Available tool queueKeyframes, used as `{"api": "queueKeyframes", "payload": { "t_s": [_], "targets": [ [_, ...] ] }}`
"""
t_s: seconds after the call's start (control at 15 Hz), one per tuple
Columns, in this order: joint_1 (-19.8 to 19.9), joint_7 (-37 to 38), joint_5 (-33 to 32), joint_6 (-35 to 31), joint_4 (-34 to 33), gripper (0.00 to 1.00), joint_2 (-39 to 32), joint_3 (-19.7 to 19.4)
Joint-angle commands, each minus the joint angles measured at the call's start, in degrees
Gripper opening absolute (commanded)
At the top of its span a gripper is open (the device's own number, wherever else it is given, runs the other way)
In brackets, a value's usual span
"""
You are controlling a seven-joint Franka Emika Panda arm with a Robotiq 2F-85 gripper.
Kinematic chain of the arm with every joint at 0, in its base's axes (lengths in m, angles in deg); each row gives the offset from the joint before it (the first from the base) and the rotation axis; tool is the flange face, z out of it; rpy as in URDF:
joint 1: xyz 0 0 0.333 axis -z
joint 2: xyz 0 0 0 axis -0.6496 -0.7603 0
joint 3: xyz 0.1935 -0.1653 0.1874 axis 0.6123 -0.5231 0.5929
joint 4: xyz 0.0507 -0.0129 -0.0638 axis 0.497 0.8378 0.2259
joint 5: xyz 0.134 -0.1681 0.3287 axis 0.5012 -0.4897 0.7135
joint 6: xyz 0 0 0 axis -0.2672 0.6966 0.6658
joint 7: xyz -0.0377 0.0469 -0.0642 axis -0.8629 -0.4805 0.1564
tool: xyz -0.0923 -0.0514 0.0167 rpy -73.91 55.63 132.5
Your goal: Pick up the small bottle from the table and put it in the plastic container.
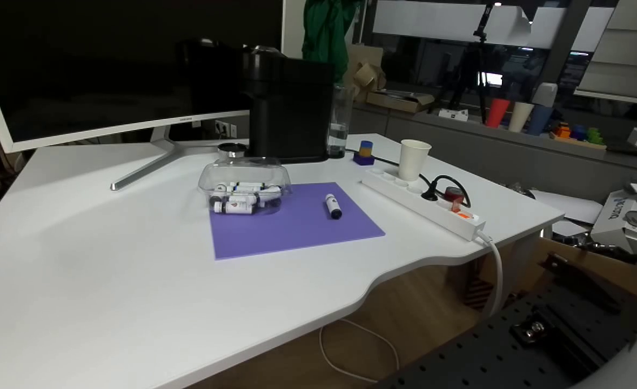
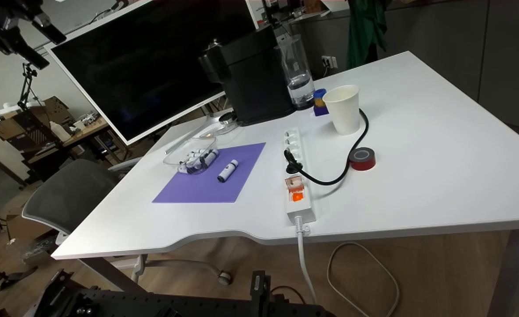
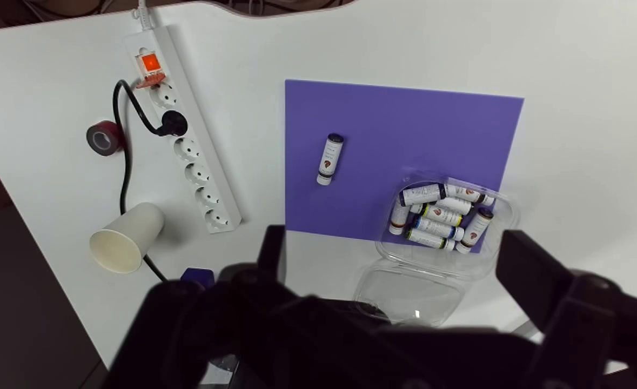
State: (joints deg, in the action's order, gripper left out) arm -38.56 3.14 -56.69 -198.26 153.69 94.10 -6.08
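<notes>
gripper (image 3: 394, 243) spread wide, empty | loose bottle (image 3: 329, 159) might roll if nudged off-center | tub (image 3: 475, 266) kinda crowded, high drop could bounce out

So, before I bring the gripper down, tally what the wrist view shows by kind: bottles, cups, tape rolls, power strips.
Loose small bottle on the purple sheet: 1
Bottles in the plastic container: 8 that show; any underneath would be hidden
Cup: 1
Tape roll: 1
Power strip: 1
Total: 12 visible
</notes>
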Motion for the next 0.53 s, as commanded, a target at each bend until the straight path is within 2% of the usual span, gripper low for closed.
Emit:
{"api": "queueKeyframes", "payload": {
  "t_s": [0.0,0.27,0.47],
  "targets": [
    [-1.0,0.5,-0.6,0.2,-0.2,1.0,-0.2,-0.8],
    [0.8,-1.6,0.9,-2.8,0.3,1.0,-3.9,-5.7],
    [1.2,-3.8,0.6,-3.9,1.9,1.0,-4.2,-6.6]
  ]
}}
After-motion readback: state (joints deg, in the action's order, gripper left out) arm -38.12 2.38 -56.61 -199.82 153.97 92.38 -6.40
